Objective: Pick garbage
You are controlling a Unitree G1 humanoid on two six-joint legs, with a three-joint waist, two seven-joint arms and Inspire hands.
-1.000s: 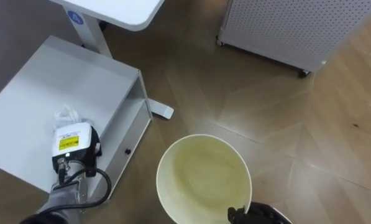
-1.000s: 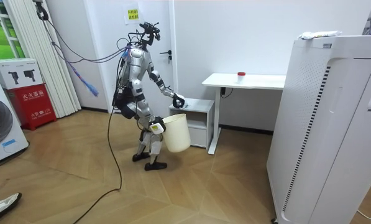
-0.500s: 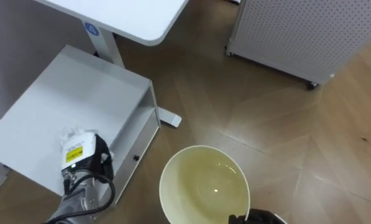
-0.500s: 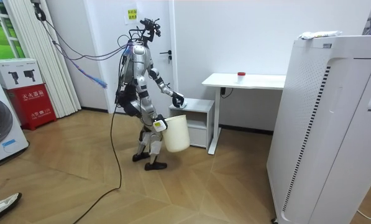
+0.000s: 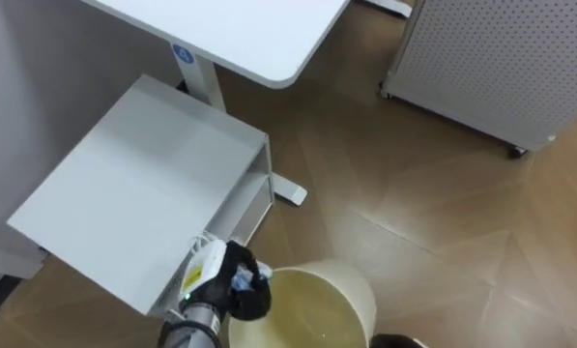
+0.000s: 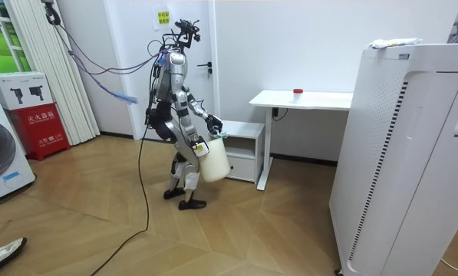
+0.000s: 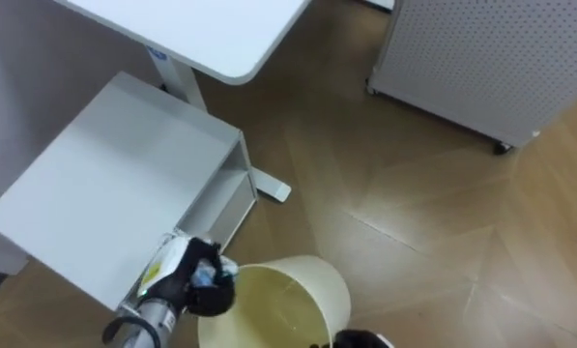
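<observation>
Fingers of the left hand [image 5: 254, 300] are curled tight round a small crumpled scrap of white and bluish garbage [image 5: 238, 280]; you have it pinched well inside the fist, only a bit of it showing.

- Position: hand and scrap sit right at the near-left rim of the pale yellow round plastic bin [image 5: 312, 309], just beside the front edge of the low white cabinet [image 5: 143, 193]. Scrap is over the rim, not inside the bin. Whether the hand touches the rim, you cannot tell.
- Right hand [image 5: 399, 341]: a dark sliver at the bin's near-right side. Finger state cannot be made out. In the room view it sits against the bin's upper wall, on the robot's side of it.
- Bin: held up off the wooden parquet floor [image 5: 443, 222] and tilted (see the room view), mouth toward the robot's head.
- Stance: robot stands upright on both feet facing the cabinet, which is tucked beside the leg of the white desk [image 5: 240, 29].
- Surroundings: white perforated panel on casters [image 5: 501, 68] well apart, across the floor. Small red object [image 6: 297, 93] on the desk top.
</observation>
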